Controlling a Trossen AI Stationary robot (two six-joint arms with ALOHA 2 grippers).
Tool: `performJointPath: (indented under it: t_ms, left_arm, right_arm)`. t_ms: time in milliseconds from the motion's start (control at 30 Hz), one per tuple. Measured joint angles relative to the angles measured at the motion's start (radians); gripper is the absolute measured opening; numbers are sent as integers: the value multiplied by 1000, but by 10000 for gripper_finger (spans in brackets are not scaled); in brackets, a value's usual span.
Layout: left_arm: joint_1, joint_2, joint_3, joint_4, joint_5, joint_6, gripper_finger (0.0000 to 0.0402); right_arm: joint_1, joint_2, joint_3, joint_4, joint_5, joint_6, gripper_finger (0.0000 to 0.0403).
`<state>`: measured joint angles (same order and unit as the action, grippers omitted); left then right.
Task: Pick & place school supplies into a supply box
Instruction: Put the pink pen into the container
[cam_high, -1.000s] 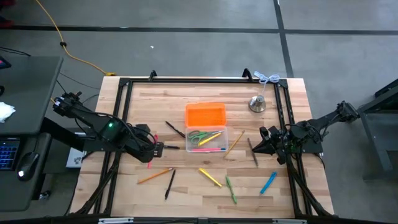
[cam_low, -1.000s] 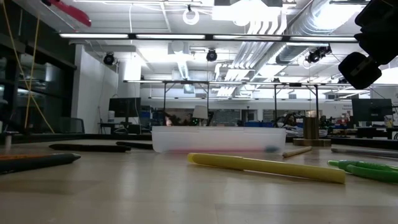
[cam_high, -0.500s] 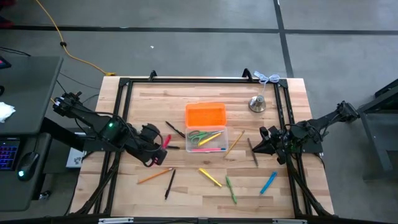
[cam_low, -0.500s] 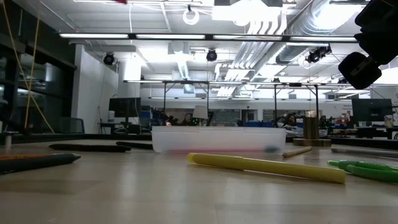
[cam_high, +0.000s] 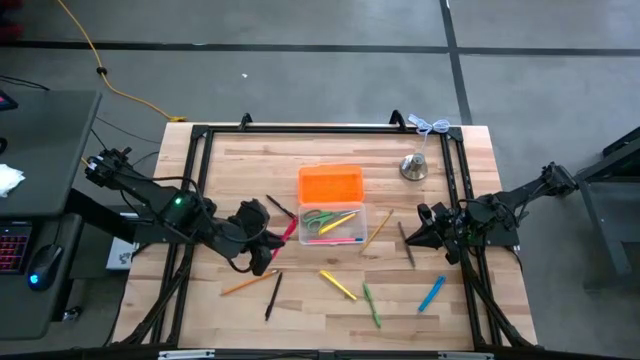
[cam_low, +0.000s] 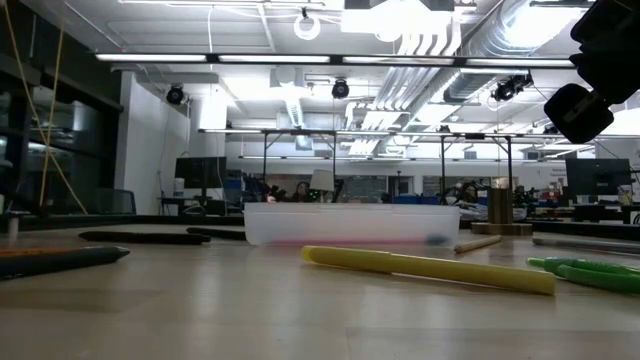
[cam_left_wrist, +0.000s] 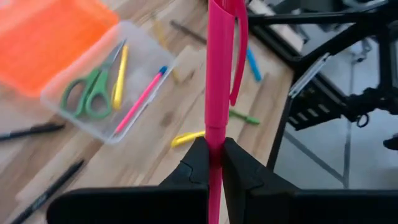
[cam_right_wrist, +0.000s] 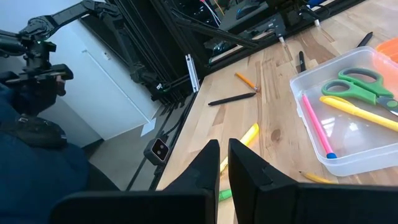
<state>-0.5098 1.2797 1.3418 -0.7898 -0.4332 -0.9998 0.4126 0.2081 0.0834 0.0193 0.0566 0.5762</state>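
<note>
The left gripper (cam_high: 268, 229) hangs above the table just to the left of the supply box (cam_high: 331, 222), its fingers (cam_left_wrist: 198, 163) clamped tight on a pink pen (cam_left_wrist: 217, 81) near its middle, so the pen sticks out on both sides of the fingers. From above, the pen's long axis runs on a slant, one end aimed up and across toward the box's near left corner, while the box's own long side lies left to right. That mismatch looks to me like the main risk: let go at this angle and the pen could bridge the rim or tip off the wall onto the wood instead of dropping in. The grip is near the pen's middle, so it is less likely to swing or slip as the wrist turns. Inside the clear tray there are already green-handled scissors (cam_high: 318, 216), a yellow pen (cam_high: 340, 219) and another pink one (cam_high: 335, 240), which leaves less flat room and could prop a newcomer up. The orange lid (cam_high: 330, 184) lies open behind the tray. The right gripper (cam_high: 420, 231) waits off to the right of the box, pinched closed and holding nothing.
</note>
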Motion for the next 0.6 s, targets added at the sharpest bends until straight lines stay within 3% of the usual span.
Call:
performJointPath:
  t_ms: [600]
  left_arm:
    - [0, 0, 0, 302, -21, 235, 47]
  right_arm:
    - [0, 0, 0, 0, 0, -17, 12]
